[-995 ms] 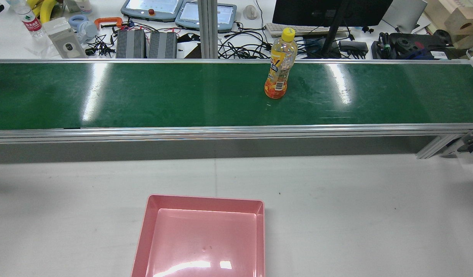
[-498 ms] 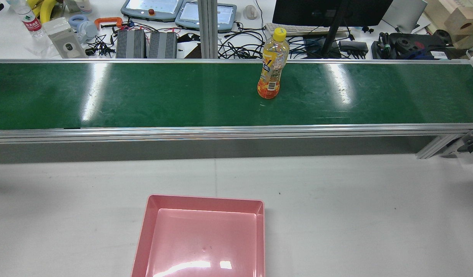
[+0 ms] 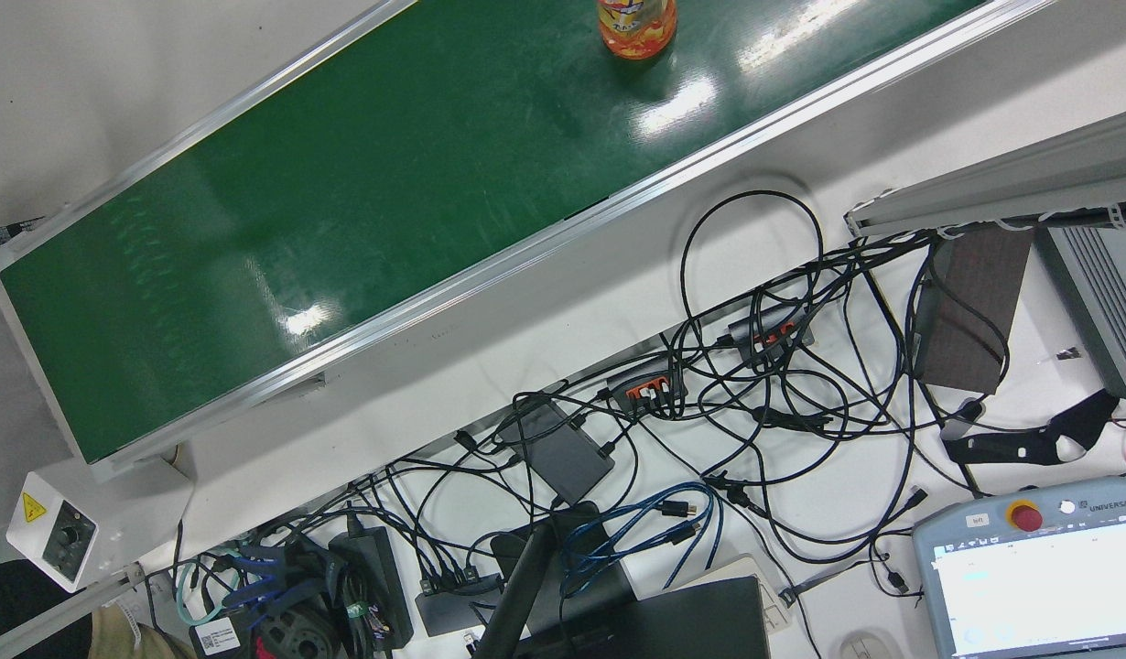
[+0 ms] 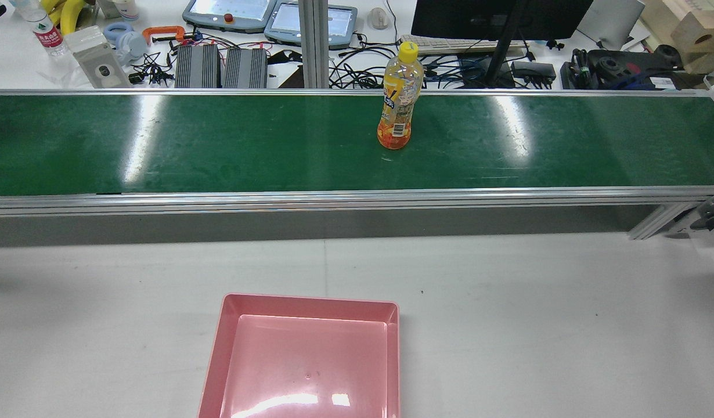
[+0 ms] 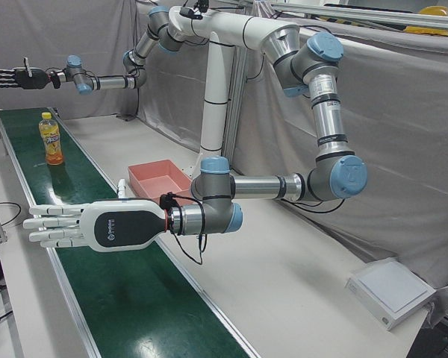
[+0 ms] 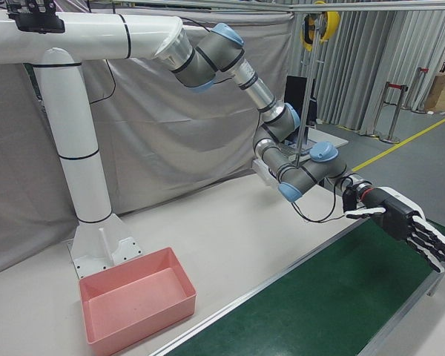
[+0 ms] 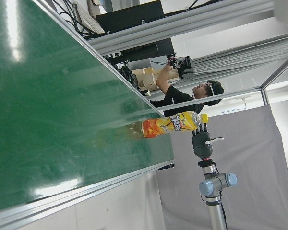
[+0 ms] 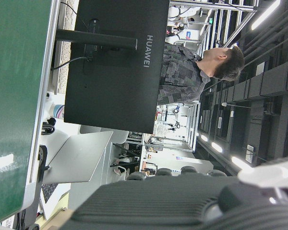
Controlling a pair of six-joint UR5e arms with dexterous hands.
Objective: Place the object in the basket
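The bottle [image 4: 396, 97] has slid leftward along the green surface [image 4: 217, 145], well apart from both flat, empty robot hands: left robot hand [image 5: 97, 225], right robot hand [image 5: 13, 77].

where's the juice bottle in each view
front view: juice bottle at top edge, only its base showing
rear view: upright, right of centre
left-front view: far end, upper left
right-front view: not in it
left hand view: lying sideways in the picture, centre
right hand view: not in it
shared landmark: the green belt it stands on
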